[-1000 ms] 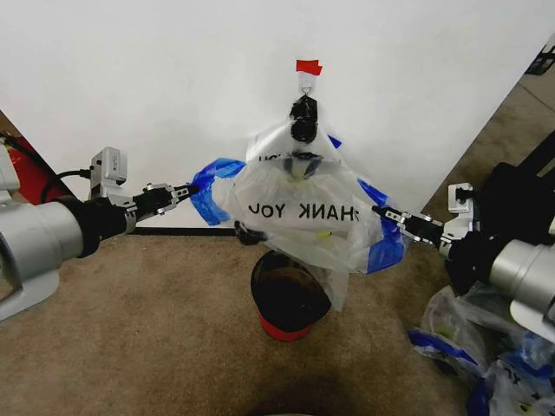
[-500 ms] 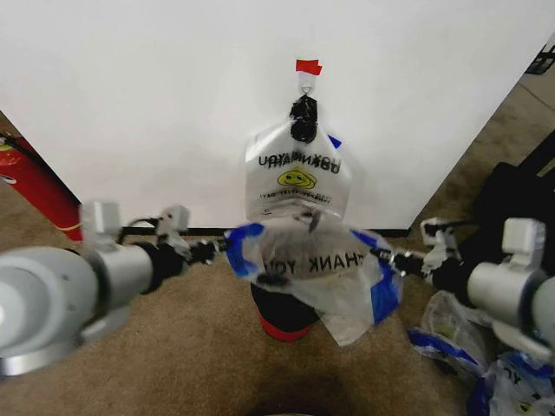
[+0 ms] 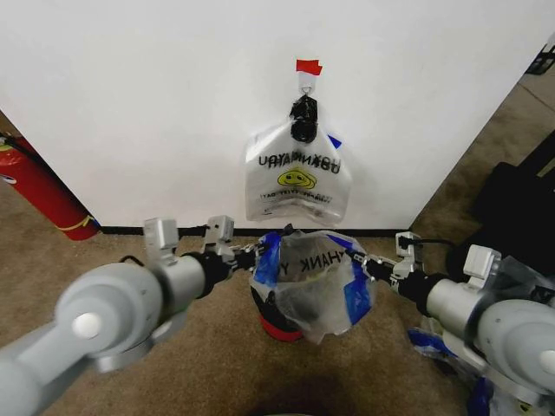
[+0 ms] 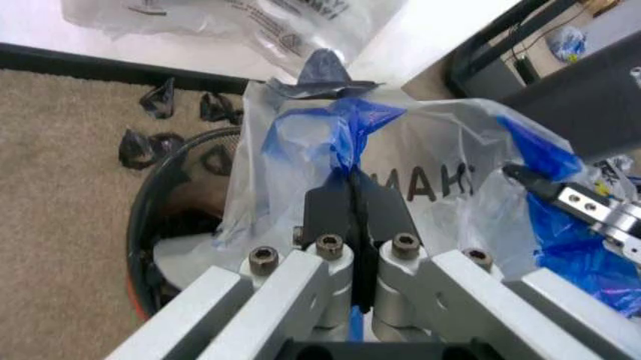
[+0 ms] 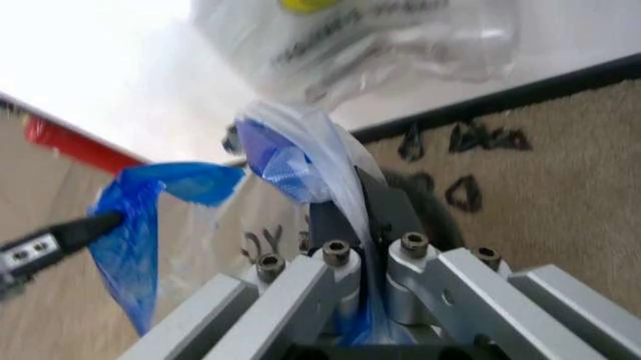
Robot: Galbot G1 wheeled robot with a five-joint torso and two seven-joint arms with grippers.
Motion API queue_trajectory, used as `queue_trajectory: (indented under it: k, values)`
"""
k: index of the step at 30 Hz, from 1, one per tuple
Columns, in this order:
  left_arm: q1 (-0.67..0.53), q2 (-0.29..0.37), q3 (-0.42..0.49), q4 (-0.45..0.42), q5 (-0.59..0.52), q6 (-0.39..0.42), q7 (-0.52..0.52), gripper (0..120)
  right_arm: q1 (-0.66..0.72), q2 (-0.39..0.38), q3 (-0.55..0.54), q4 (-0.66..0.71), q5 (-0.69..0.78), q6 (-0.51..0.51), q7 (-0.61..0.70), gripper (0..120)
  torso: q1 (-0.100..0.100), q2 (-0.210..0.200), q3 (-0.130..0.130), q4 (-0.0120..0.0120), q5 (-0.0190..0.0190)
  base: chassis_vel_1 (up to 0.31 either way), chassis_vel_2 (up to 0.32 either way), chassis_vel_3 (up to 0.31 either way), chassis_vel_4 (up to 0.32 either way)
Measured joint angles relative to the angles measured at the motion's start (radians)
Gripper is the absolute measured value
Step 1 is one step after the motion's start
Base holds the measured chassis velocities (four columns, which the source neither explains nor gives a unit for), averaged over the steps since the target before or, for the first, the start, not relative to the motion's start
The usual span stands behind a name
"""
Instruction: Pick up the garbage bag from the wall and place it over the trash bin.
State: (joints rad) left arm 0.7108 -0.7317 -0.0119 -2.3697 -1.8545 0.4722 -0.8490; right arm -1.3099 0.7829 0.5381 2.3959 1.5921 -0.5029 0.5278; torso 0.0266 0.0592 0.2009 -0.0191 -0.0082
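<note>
The garbage bag (image 3: pixel 312 279), translucent with blue handles and black lettering, hangs stretched between my two grippers right above the trash bin (image 3: pixel 279 327), a black mesh basket with a red base. My left gripper (image 3: pixel 257 257) is shut on one blue handle (image 4: pixel 341 139). My right gripper (image 3: pixel 364 264) is shut on the other blue handle (image 5: pixel 285 161). In the left wrist view the bag (image 4: pixel 440 187) drapes partly over the bin's rim (image 4: pixel 150 217). Behind stands the white wall (image 3: pixel 130 104) with its hook (image 3: pixel 305 83) and red tape (image 3: pixel 308 66).
A whitish bag with a yellow smiley (image 3: pixel 296 178) still hangs from the hook. A red fire extinguisher (image 3: pixel 43 198) leans at the left by the baseboard. A heap of clear-and-blue bags (image 3: pixel 447 345) and a black object (image 3: pixel 520 204) lie on the carpet to the right.
Both grippers have come down and inward with the bag, away from the wall. The bag has dropped from in front of the smiley bag to just over the bin, and is stretched less wide.
</note>
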Motion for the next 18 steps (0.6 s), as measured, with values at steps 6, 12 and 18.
queue_trajectory:
  k: [6, 12, 18]
  values:
    - [-0.066, -0.050, 0.040, 0.115, 0.032, -0.001, 0.020, 0, 0.052, 0.133, -0.040, -0.120, -0.083, 0.027, -0.042, 0, 0.000, 0.000, 0.000, -0.0006, 0.0005, 0.000, 0.000, 0.000, 0.000]
    - [0.006, -0.044, -0.009, 0.166, 0.070, 0.004, 0.049, 0, 0.082, 0.284, -0.090, -0.220, -0.171, 0.033, -0.066, 0, 0.000, 0.000, 0.000, -0.0001, 0.0000, 0.000, 0.000, 0.000, 0.000]
    - [0.111, -0.018, -0.081, 0.140, 0.074, 0.021, 0.053, 0, 0.030, 0.364, -0.130, -0.235, -0.255, 0.028, -0.072, 0, 0.000, 0.000, 0.000, 0.0002, -0.0002, 0.000, 0.000, 0.000, 0.000]
